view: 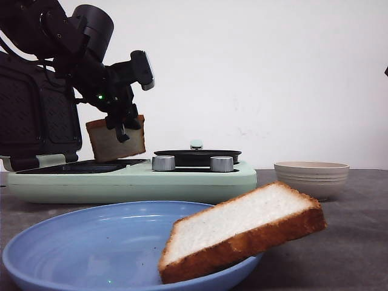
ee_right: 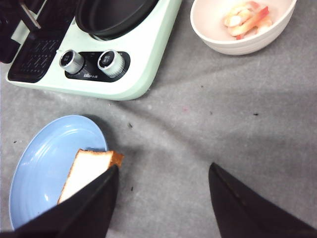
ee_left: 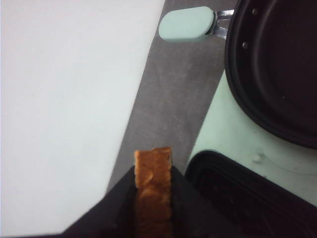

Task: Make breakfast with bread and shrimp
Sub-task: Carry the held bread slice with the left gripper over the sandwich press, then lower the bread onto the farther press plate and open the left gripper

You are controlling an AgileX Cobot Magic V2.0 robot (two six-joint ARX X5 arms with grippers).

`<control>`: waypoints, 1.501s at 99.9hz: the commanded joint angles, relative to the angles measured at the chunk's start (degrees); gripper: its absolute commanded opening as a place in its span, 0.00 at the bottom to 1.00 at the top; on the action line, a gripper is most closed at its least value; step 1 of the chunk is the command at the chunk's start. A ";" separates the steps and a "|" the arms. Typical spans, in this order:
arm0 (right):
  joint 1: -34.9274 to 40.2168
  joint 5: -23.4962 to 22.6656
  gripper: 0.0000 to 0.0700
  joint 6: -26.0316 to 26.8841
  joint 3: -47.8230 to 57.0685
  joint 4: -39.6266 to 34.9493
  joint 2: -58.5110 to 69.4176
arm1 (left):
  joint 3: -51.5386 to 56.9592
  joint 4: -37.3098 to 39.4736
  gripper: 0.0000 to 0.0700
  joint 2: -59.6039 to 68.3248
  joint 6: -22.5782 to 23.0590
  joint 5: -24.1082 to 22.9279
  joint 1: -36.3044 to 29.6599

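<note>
Your left end effector (view: 123,128) was clamped on one bread slice (view: 115,140), hanging just above the grill plate (view: 79,167). Right end effector (ee_right: 161,198) sat apart, empty; second slice (ee_right: 86,171) beside it, shrimp (ee_right: 246,17) well beyond. Next call: lower, release flat.

Almost no writing can be read here. In the right wrist view, a small line of pale print sits on the dark control panel (ee_right: 94,67) of the mint-green breakfast maker (ee_right: 143,54), just below its two round silver knobs (ee_right: 110,59). The letters are too small and blurred to make out, so whether they form a brand name or a setting label cannot be told. No readable text, numbers or signs show in the front view or the left wrist view.
</note>
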 commanded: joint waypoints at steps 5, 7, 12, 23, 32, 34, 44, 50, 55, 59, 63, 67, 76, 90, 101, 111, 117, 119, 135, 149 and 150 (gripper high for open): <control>-0.04 -0.04 0.51 -0.70 0.66 -0.04 0.20 | 1.25 -0.96 0.00 0.83 -1.09 -0.11 -0.24; -0.04 -0.04 0.51 -0.70 0.66 -0.09 0.20 | 1.25 -1.03 0.00 0.83 -1.11 -0.11 -0.26; -0.04 -0.04 0.51 -0.70 0.66 -0.15 0.20 | 1.25 -0.96 0.01 0.83 -1.55 -0.11 -0.28; -0.04 -0.04 0.51 -0.70 0.66 -0.13 0.20 | 1.25 -0.61 0.01 0.81 -2.56 -0.11 -0.48; -0.04 -0.02 0.51 -0.70 0.66 -0.11 0.20 | 1.25 -0.61 0.01 0.79 -2.56 -0.11 -0.59; -0.04 -0.02 0.51 -0.70 0.66 -0.11 0.20 | 1.25 -0.61 0.03 0.79 -2.56 -0.09 -0.61; -0.04 -0.02 0.51 -0.68 0.66 -0.11 0.20 | 1.25 -0.50 0.21 0.72 -2.56 -0.09 -0.63; -0.04 -0.04 0.51 -0.68 0.66 -0.13 0.20 | 1.25 -0.50 0.28 0.70 -2.54 -0.09 -0.63; -0.04 -0.04 0.51 -0.68 0.66 -0.13 0.20 | 1.25 -0.50 0.28 0.63 -2.56 -0.11 -0.63; -0.04 -0.02 0.51 -0.68 0.66 -0.13 0.20 | 1.25 -0.50 0.28 0.59 -2.56 -0.11 -0.63; -0.04 -0.02 0.51 -0.68 0.66 -0.11 0.20 | 1.25 -0.52 0.28 0.55 -2.56 -0.11 -0.63; -0.04 -0.02 0.51 -0.70 0.66 -0.09 0.20 | 1.25 -0.63 0.28 0.48 -2.62 -0.11 -0.63; -0.04 -0.02 0.51 -0.70 0.66 -0.07 0.20 | 1.27 -0.87 0.28 0.28 -3.50 -0.11 -0.70; -0.04 -0.02 0.51 -0.70 0.66 -0.09 0.20 | 1.29 -1.20 0.41 0.17 -4.04 -0.13 -0.70; -0.04 -0.02 0.51 -0.70 0.66 -0.09 0.20 | 1.29 -1.70 0.52 -0.15 -4.04 -0.13 -0.70; -0.04 -0.02 0.51 -0.70 0.66 -0.07 0.20 | 1.29 -2.75 0.57 -0.70 -4.07 -0.13 -0.74; -0.04 -0.02 0.51 -0.68 0.66 -0.04 0.20 | 1.29 -3.06 0.69 -1.16 -4.04 -0.13 -0.74; -0.04 -0.02 0.51 -0.68 0.66 -0.04 0.20 | 1.29 -3.15 0.71 -1.31 -4.04 -0.13 -0.74; -0.04 -0.04 0.51 -0.68 0.66 -0.07 0.20 | 1.29 -3.72 0.75 -2.10 -4.07 -0.09 -0.72; -0.04 -0.07 0.51 -0.68 0.66 -0.22 0.17 | 1.29 -3.93 0.75 -2.10 -4.09 0.02 -0.57; -0.04 -0.07 0.51 -0.68 0.66 -0.24 0.17 | 1.29 -3.96 0.75 -2.10 -4.09 0.04 -0.57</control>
